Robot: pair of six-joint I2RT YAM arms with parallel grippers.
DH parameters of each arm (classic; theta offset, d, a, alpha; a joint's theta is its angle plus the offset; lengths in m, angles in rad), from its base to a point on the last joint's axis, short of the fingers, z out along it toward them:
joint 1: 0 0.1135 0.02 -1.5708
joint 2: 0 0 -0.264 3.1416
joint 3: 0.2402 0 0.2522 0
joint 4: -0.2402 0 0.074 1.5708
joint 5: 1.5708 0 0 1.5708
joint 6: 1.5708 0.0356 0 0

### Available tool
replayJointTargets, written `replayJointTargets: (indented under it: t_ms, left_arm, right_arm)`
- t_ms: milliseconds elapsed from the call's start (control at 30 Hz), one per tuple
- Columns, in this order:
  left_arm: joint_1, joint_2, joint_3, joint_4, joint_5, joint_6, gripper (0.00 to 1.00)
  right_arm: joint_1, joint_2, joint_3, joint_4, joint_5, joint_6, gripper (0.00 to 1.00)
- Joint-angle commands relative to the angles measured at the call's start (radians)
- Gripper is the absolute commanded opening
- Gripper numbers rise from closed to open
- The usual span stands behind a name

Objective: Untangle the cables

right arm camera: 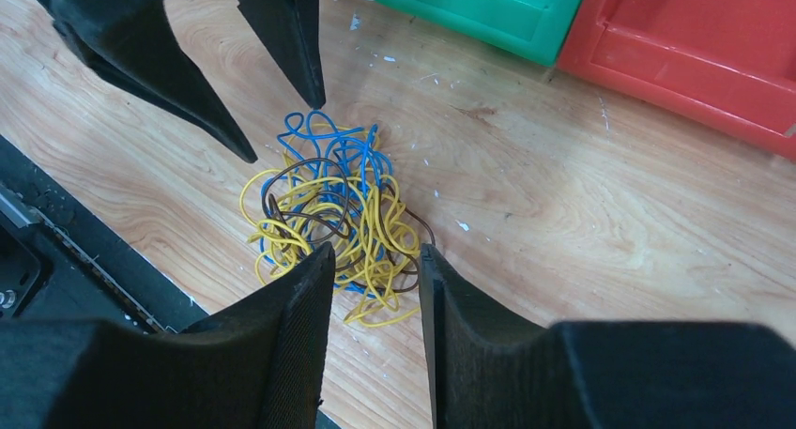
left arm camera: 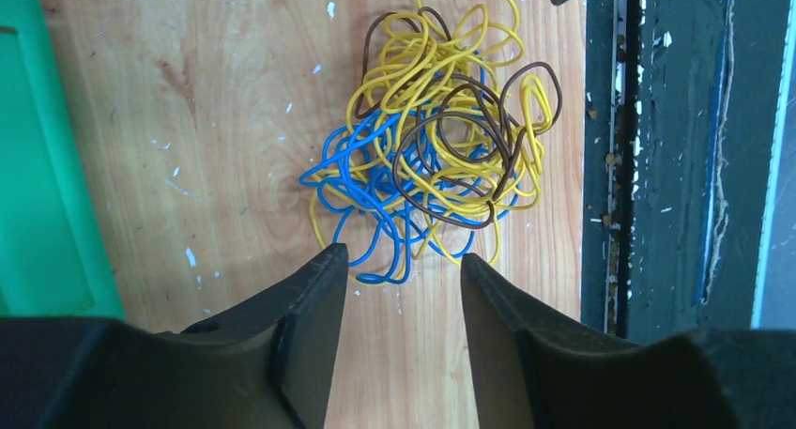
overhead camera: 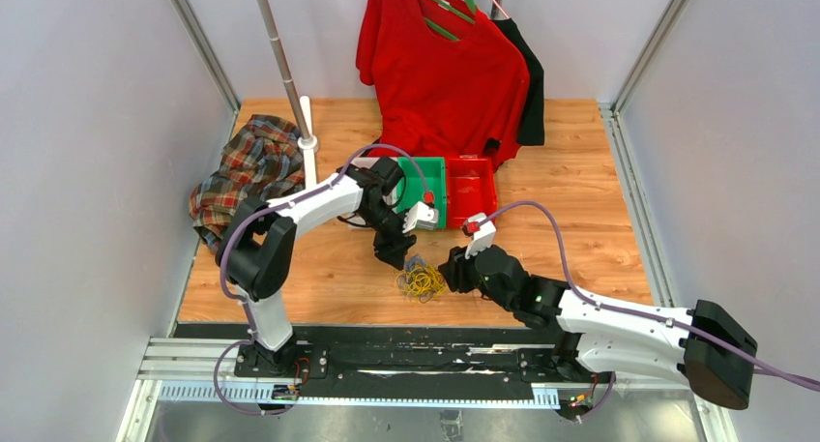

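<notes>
Left wrist view: my left tool (left arm camera: 402, 260) is open wide and holds nothing. Just past its tips lie the cables (left arm camera: 436, 138). They are a small heap of yellow, blue and dark brown loops on the wooden surface (left arm camera: 216, 119). The nearest blue loops sit right in front of the gap. I cannot tell if my tips touch them. Off to the left of this tool is the side of a green bin (left arm camera: 38, 166).

My right tool (right arm camera: 375, 255) is open too, but its gap is smaller. It also holds nothing. The heap is straight ahead of it, and the closest yellow loops come right up to its tips. On the far side of the heap from this tool I can see my left tool, pointing down at the blue part. So my two tools face each other with the heap between them. Further out, past the heap and to the right, the green bin stands side by side with a red bin (right arm camera: 695, 44).

I think the job has hardly begun. All three colours are wound into one knot. No cable lies apart by itself. Nothing is gripped yet. Nearly all of the work is left: grab one colour, hold the rest down and pull it free. Then I do the same for the others.
</notes>
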Motion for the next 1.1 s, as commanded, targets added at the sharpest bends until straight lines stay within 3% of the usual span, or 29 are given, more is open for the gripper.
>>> replayJointTargets:
  t_ms: [0, 167, 367, 700, 1067]
  left_arm:
    - [-0.014, 0.023, 0.010, -0.021, 0.046, 0.051, 0.48]
    - [-0.024, 0.019, -0.004, 0.059, 0.029, -0.025, 0.22]
    - [-0.034, -0.050, -0.028, 0.092, -0.012, -0.106, 0.01]
    - [-0.034, -0.284, 0.004, 0.049, -0.132, -0.286, 0.01]
    - [-0.034, -0.402, 0.157, -0.037, -0.129, -0.461, 0.01]
  right_arm:
    - [-0.011, -0.020, 0.005, -0.029, 0.003, 0.017, 0.38]
    - [-0.011, -0.030, 0.005, -0.031, 0.009, 0.021, 0.36]
    - [-0.011, -0.049, 0.007, -0.033, 0.015, 0.015, 0.35]
    - [-0.011, -0.062, 0.040, -0.028, 0.014, -0.018, 0.34]
    - [-0.010, -0.023, 0.171, 0.035, -0.063, -0.135, 0.57]
